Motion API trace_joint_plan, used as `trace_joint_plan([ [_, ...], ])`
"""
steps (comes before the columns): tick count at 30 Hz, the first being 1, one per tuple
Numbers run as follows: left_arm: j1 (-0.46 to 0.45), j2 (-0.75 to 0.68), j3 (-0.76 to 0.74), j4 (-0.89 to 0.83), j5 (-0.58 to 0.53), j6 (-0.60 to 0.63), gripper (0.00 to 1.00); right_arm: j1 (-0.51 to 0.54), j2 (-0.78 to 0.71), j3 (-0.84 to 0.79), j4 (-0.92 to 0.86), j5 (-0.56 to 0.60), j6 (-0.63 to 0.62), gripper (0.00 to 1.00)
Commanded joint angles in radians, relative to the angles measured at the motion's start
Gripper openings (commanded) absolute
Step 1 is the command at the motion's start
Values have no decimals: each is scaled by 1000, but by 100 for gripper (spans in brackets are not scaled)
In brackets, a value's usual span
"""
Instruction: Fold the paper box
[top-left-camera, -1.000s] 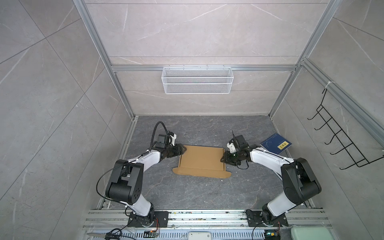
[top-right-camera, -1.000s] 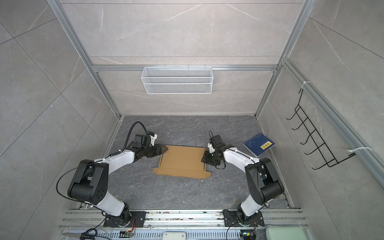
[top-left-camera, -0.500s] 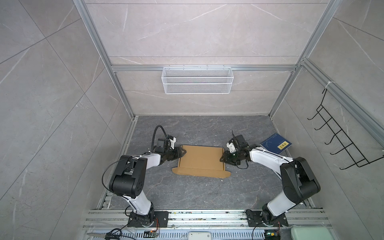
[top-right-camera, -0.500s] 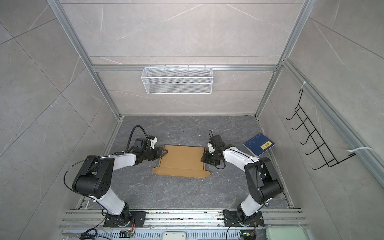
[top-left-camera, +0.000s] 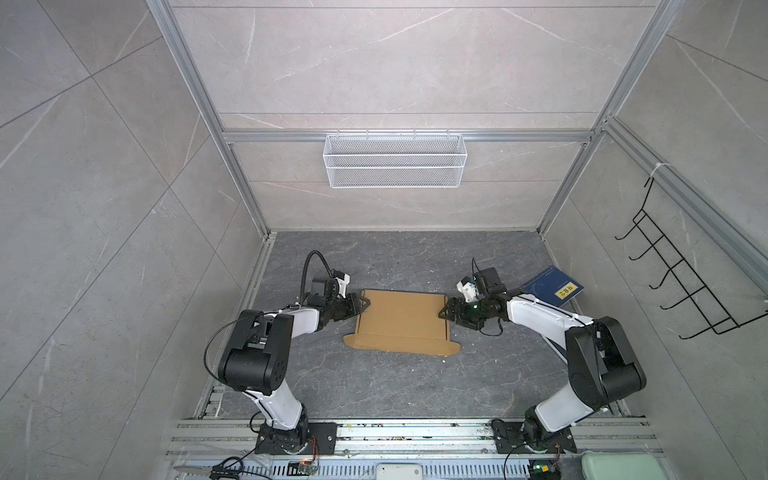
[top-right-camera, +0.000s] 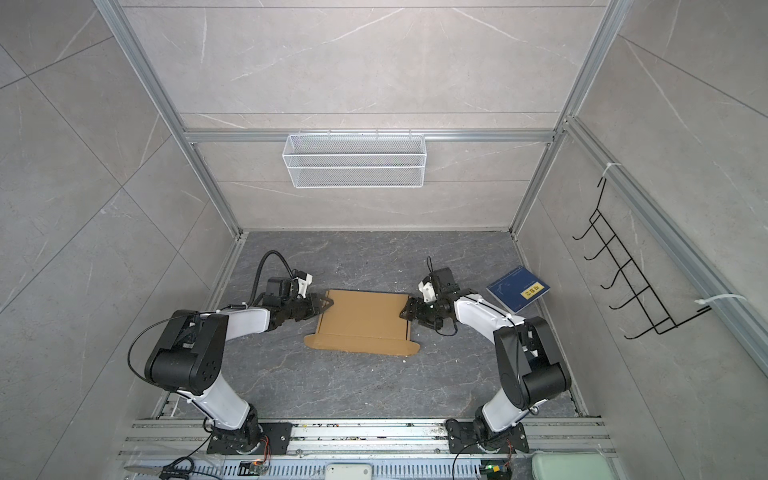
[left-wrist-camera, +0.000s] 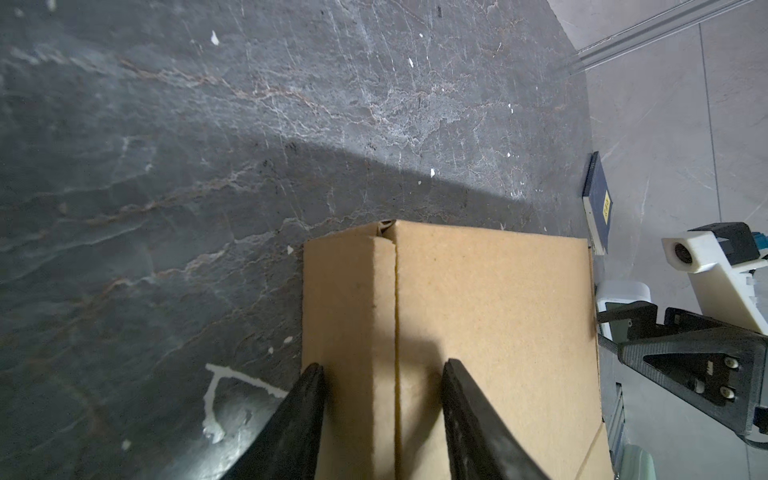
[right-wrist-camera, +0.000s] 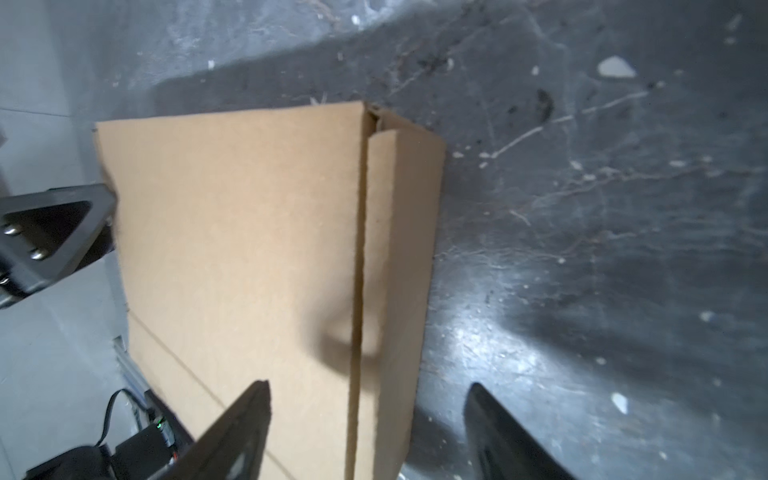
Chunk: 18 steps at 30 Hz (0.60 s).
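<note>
The paper box (top-left-camera: 401, 324) (top-right-camera: 361, 324) is plain brown cardboard and lies flat and shallow on the dark floor, with a tabbed front flap (top-left-camera: 399, 349) spread toward the rails. My left gripper (top-left-camera: 363, 305) (top-right-camera: 328, 303) is at its left edge. In the left wrist view its jaws (left-wrist-camera: 382, 370) stand apart astride the folded side wall of the box (left-wrist-camera: 490, 311). My right gripper (top-left-camera: 444, 313) (top-right-camera: 405, 311) is at the right edge. It is wide open (right-wrist-camera: 370, 386), with one finger over the box (right-wrist-camera: 232, 232) top and the other over bare floor.
A dark blue book (top-left-camera: 552, 291) (top-right-camera: 518, 289) with a yellow label lies at the right wall, just behind the right arm. A white wire basket (top-left-camera: 395, 166) hangs on the back wall and a black hook rack (top-left-camera: 681, 291) on the right wall.
The left jaws have narrowed around the box's left side wall. The right jaws have spread wider at the right edge. The box has barely moved.
</note>
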Motion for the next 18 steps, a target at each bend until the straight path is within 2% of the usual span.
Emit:
trace_joint_plan([
  [1,21,27,-26,-42,-26,-6,46,-18,-25,-22,47,-97,-8,80],
  [8,35,29,-35,-49,-27,-13,44,-24,22,-60,133,-202,47,87],
  [18,51,20,-53,-50,-30,-38,41,-24,56,-77,155,-223,56,89],
])
